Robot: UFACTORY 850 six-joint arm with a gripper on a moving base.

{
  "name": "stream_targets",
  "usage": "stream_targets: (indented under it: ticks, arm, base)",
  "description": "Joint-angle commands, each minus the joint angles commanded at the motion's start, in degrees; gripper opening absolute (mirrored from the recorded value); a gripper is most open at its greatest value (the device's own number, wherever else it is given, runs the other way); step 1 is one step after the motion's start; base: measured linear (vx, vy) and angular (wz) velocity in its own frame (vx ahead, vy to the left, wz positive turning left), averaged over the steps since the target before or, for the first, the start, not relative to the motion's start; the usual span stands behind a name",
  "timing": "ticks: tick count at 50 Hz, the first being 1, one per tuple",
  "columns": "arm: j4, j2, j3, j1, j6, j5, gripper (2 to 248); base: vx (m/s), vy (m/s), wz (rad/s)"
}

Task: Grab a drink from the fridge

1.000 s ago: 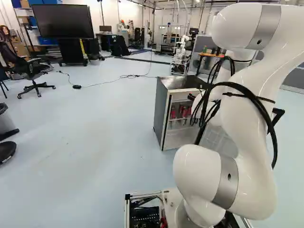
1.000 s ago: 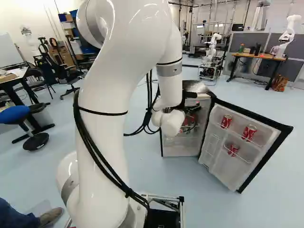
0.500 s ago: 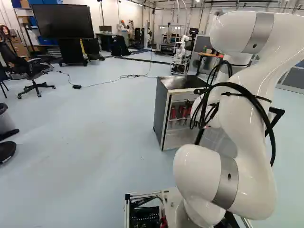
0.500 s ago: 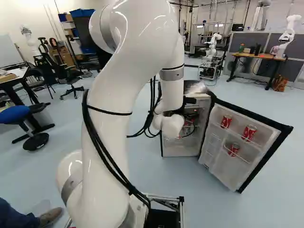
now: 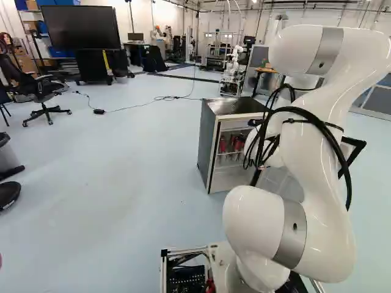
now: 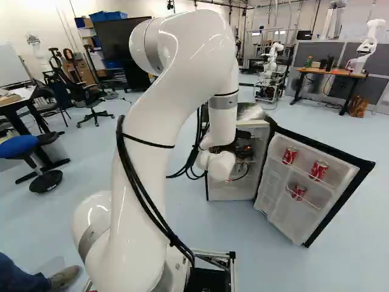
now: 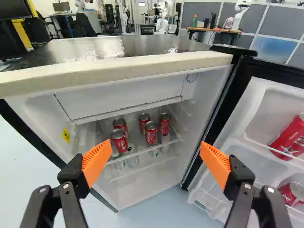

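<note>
Wrist view: jaws, wide, empty, presumably for clearance; red soda cans (image 7: 151, 133), upright on fridge shelf (image 7: 173, 141), twelve o'clock; fridge door (image 7: 259, 97), two o'clock, open, likely for access.

There's a see-through shelf (image 7: 174, 141) inside the fridge (image 5: 208, 143), and five red soda cans (image 7: 150, 133) stand upright on it, bunched together. Over on the fridge's open door (image 6: 280, 213), the upper rack (image 6: 304, 173) carries two red cans (image 6: 319, 170) and the lower rack (image 6: 308, 201) has one. The fridge itself stands on the pale blue floor (image 5: 122, 183), where a black cable (image 5: 167, 97) trails well off to the fridge's left.
</note>
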Motion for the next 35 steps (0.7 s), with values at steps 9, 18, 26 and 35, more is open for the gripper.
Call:
stream_targets:
  ticks: [9,18,26,35]
  arm:
    - [0.00,-1.64,-0.73,0.03,0.00,0.00,247]
    - [0.00,-3.83,-2.35,0.35,0.00,0.00,247]
    - [0.00,-5.94,-4.10,0.72,0.00,0.00,247]
    - [0.00,-8.33,-6.15,1.14,0.00,0.00,247]
  base:
    - [0.000,0.000,0.000]
    - [0.000,0.000,0.000]
    - [0.000,0.000,0.000]
    - [0.000,0.000,0.000]
